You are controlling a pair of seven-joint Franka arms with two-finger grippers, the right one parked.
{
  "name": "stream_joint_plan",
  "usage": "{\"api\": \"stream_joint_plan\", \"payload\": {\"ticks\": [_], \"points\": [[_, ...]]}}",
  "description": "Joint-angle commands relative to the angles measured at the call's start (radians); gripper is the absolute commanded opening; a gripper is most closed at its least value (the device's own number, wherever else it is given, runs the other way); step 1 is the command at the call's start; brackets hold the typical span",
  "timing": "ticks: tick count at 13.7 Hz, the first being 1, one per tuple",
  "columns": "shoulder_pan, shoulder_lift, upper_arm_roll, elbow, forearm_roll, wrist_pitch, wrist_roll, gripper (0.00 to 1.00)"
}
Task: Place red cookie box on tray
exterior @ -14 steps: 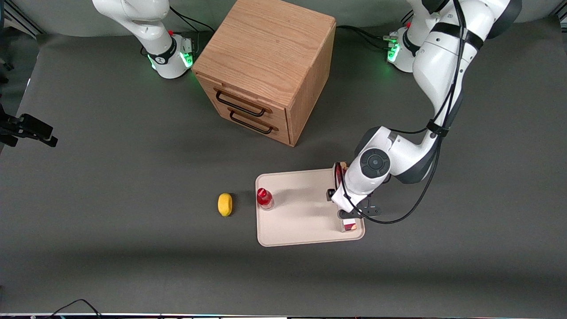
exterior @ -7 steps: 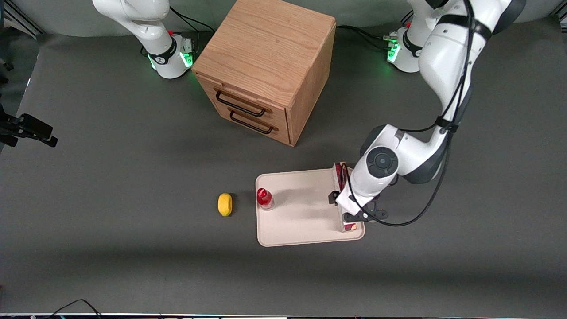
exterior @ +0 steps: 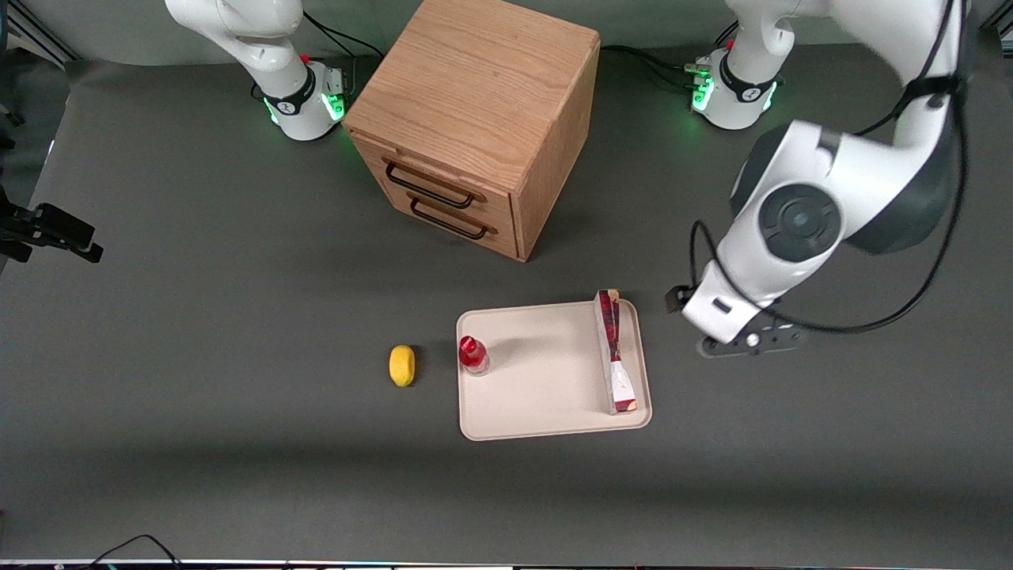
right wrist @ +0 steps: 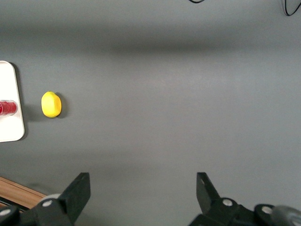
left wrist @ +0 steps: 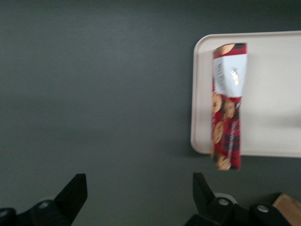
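Observation:
The red cookie box [exterior: 616,352] [left wrist: 228,108] lies lengthwise on the tray [exterior: 546,388] [left wrist: 273,103], along the tray's short edge nearest the working arm. The box end farther from the front camera pokes slightly over the rim. My gripper [exterior: 716,317] [left wrist: 139,188] hangs above the bare grey table, off the tray toward the working arm's end. It is open, with only the table surface between its fingers.
A small red-capped bottle [exterior: 473,355] [right wrist: 7,107] stands on the tray at its edge toward the parked arm. A yellow lemon-like object [exterior: 402,365] [right wrist: 51,104] lies on the table beside it. The wooden drawer cabinet [exterior: 475,127] stands farther from the front camera.
My gripper was down at the box on the tray; it has let go, risen and swung off the tray toward the working arm's end. The box stays on the tray.

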Motion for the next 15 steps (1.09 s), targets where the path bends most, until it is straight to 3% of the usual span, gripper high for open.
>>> {"api": "stream_joint_plan", "payload": {"ticks": [1, 3, 6, 8, 15], "points": [[0.006, -0.129, 0.105, -0.043, -0.065, -0.073, 0.137, 1.00], [0.004, -0.204, 0.206, -0.052, -0.111, -0.110, 0.229, 1.00], [0.007, -0.315, 0.286, -0.124, -0.112, -0.130, 0.302, 1.00], [0.038, -0.370, 0.288, -0.190, -0.111, -0.100, 0.311, 1.00], [0.081, -0.356, 0.288, -0.222, -0.168, -0.012, 0.411, 1.00]]}}
